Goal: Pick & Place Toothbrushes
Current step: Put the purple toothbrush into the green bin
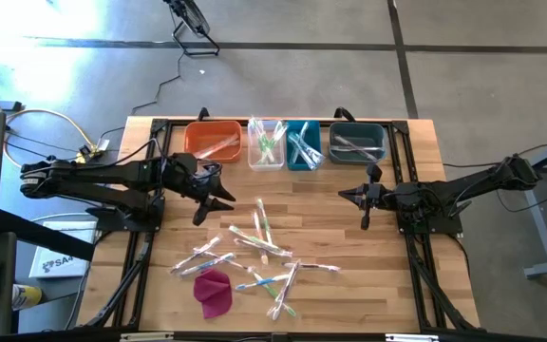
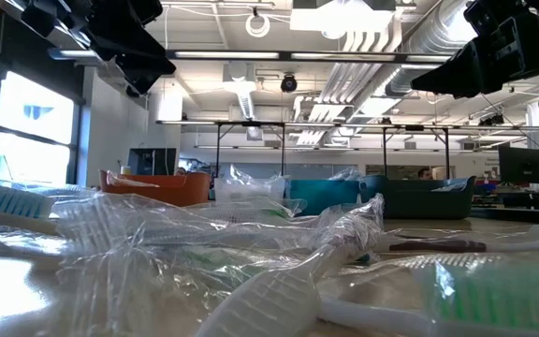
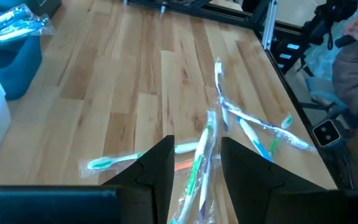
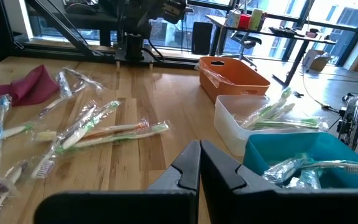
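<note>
Tabletop toothbrushes (image 3: 199, 163) between left jaws

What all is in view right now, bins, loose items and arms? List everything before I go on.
Wrapped toothbrushes: about ten loose, pink, green, blue or white handles in clear wrappers, scattered mid-table toward the front.
Orange plastic bin: one, far-left of the bin row at the table's back edge, wrapped brushes inside.
Clear plastic bin: one, next in the row, green brushes.
Teal plastic bin: one, third in the row, brushes inside.
Dark blue-grey bin: one, far-right of the row.
Magenta cloth lump: one, front-left of the pile.
Left gripper: open, above the pile's left edge.
Right gripper: shut, empty, below the dark bin.
</note>
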Controlling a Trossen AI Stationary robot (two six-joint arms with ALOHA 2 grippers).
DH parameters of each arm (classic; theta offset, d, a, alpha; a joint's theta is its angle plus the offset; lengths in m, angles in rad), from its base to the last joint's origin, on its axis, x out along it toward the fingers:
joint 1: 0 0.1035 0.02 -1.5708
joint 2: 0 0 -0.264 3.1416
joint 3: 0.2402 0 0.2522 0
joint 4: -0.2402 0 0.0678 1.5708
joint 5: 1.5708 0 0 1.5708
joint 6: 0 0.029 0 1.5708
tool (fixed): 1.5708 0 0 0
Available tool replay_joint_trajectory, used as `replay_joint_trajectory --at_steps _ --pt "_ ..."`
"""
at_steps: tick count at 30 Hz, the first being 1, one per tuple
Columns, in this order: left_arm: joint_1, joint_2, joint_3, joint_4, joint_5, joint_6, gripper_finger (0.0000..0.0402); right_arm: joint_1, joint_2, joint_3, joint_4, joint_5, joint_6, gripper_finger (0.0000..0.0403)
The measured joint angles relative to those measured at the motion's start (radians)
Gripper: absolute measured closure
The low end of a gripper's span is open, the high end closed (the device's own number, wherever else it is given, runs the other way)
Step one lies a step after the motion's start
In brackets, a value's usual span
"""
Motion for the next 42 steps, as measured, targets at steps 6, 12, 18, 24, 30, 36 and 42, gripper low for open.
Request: replay_joint_trajectory --at_steps 6,12,18,24,30,36,42 --pt "0.000 0.000 0.000 -0.003 0.000 0.000 0.0274 0.000 0.000 0.000 0.000 0.000 0.000 0.0398" --pt "0.000 0.000 0.000 -0.031 0.003 -0.004 0.0274 0.000 0.000 0.000 0.000 0.000 0.000 0.0398" --pt "0.000 0.000 0.000 -0.053 0.003 -0.004 0.0274 0.000 0.000 0.000 0.000 0.000 0.000 0.0398" --pt "0.000 0.000 0.000 -0.053 0.003 -0.008 0.0274 0.000 0.000 0.000 0.000 0.000 0.000 0.0398" --pt "0.000 0.000 0.000 -0.092 -0.020 -0.202 0.0275 0.000 0.000 0.000 0.000 0.000 0.042 0.0398" --pt "-0.070 0.001 -0.001 -0.220 -0.050 -0.297 0.0275 0.000 0.000 0.000 0.000 0.000 0.048 0.0398" --pt "-0.209 0.001 -0.001 -0.218 -0.149 -0.415 0.0275 0.000 0.002 0.000 0.000 0.000 0.048 0.0398"
